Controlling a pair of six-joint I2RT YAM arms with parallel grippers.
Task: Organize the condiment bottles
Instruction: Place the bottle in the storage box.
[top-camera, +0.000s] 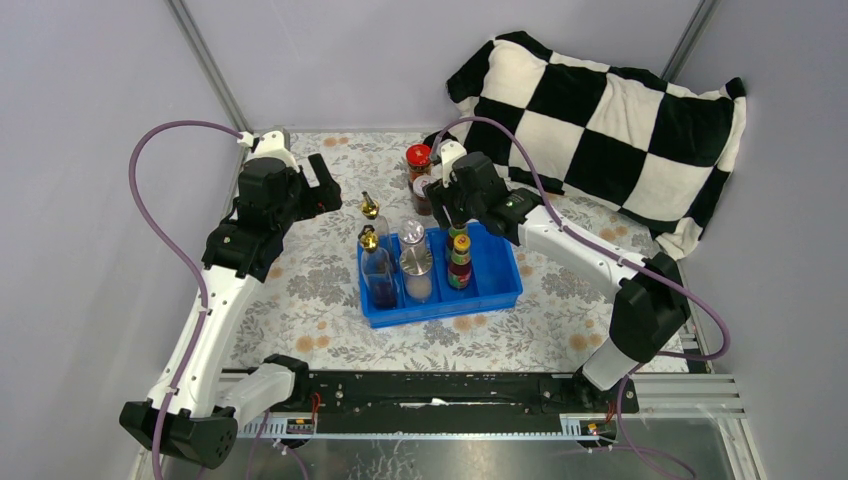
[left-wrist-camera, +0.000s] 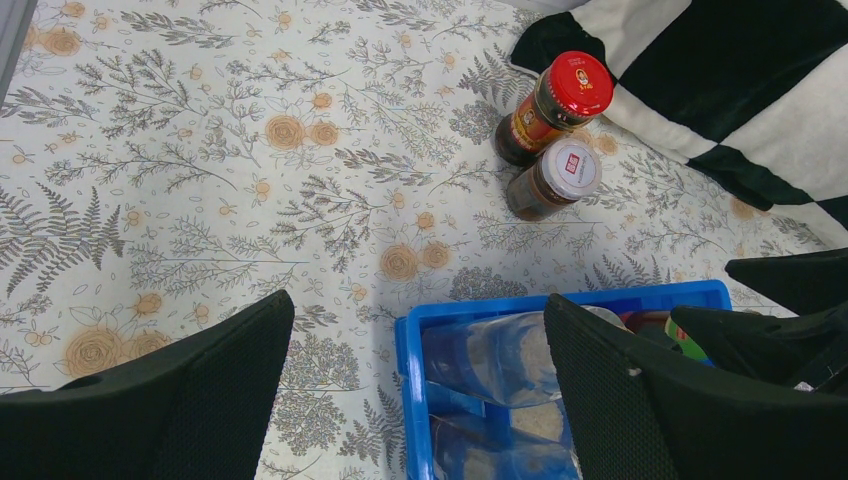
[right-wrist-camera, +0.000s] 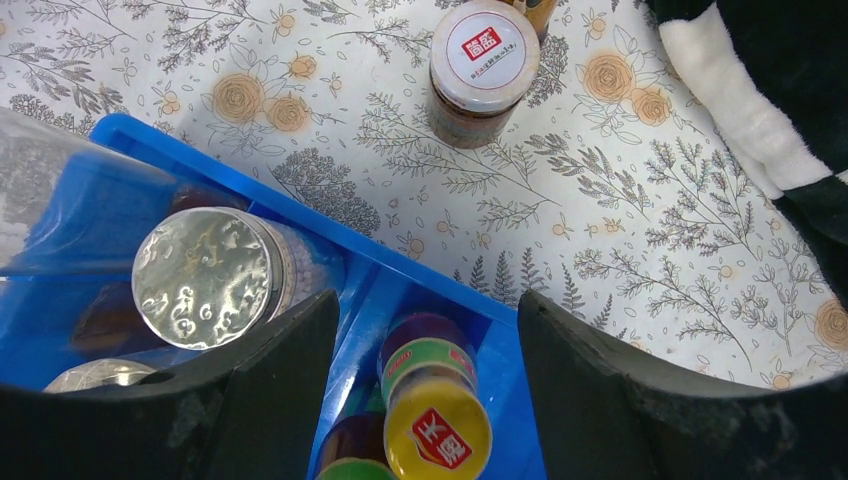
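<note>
The blue tray (top-camera: 500, 296) holds two clear gold-spouted bottles (top-camera: 374, 262) on its left, two silver-lidded shakers (top-camera: 416, 262) in the middle and two yellow-capped sauce bottles (top-camera: 460, 264) on its right. My right gripper (top-camera: 447, 222) hovers over the tray's back right corner. In the right wrist view it (right-wrist-camera: 428, 300) is open, with a yellow-capped bottle (right-wrist-camera: 437, 430) standing free between its fingers and a shaker lid (right-wrist-camera: 205, 278) to the left. A red-lidded jar and a white-lidded jar stand on the cloth behind the tray. My left gripper (left-wrist-camera: 418, 300) is wide open and holds nothing, above the cloth to the left of the tray.
A black-and-white checkered pillow (top-camera: 610, 110) lies at the back right, close to the two jars (left-wrist-camera: 560, 175). The floral tablecloth (top-camera: 300, 290) covers the table. Grey walls enclose the left, back and right sides.
</note>
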